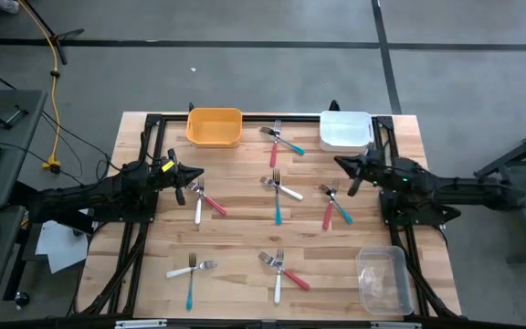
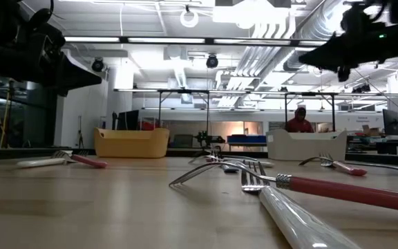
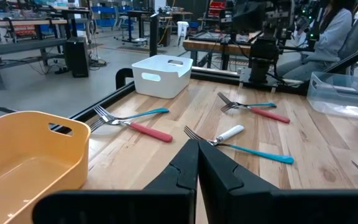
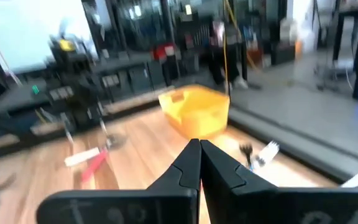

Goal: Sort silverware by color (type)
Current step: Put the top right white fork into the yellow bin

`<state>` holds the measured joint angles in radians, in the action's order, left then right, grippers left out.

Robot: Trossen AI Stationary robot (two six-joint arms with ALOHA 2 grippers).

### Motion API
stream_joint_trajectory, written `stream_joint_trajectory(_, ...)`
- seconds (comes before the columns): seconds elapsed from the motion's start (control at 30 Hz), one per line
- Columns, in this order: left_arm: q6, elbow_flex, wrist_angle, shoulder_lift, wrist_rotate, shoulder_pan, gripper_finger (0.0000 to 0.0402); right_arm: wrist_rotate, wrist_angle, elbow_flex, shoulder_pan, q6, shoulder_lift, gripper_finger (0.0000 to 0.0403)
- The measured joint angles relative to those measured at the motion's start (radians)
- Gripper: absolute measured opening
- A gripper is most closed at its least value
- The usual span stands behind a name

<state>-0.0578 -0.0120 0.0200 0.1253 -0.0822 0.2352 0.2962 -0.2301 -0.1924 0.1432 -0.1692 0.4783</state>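
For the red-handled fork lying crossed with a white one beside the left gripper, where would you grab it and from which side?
Take the red-handled metal fork by the free end of its slim plastic handle, coming straight down from above. It lies flat on the wooden table, and its head crosses the white-handled fork, so the far handle end is clearest. The left gripper, jaws shut, is nearest.

A yellow bin [image 1: 214,127] and white bin [image 1: 345,131] sit along the desk's [image 1: 236,233] far edge; a clear container [image 1: 383,279] sits at its near right corner.
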Motion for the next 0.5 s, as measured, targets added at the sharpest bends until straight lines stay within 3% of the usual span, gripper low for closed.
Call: stream_joint_trajectory(0.5,-0.001,0.0,0.0,0.0,0.0,0.0,0.0,-0.001,0.053,-0.38,-0.077,-0.114,0.756,0.0001)
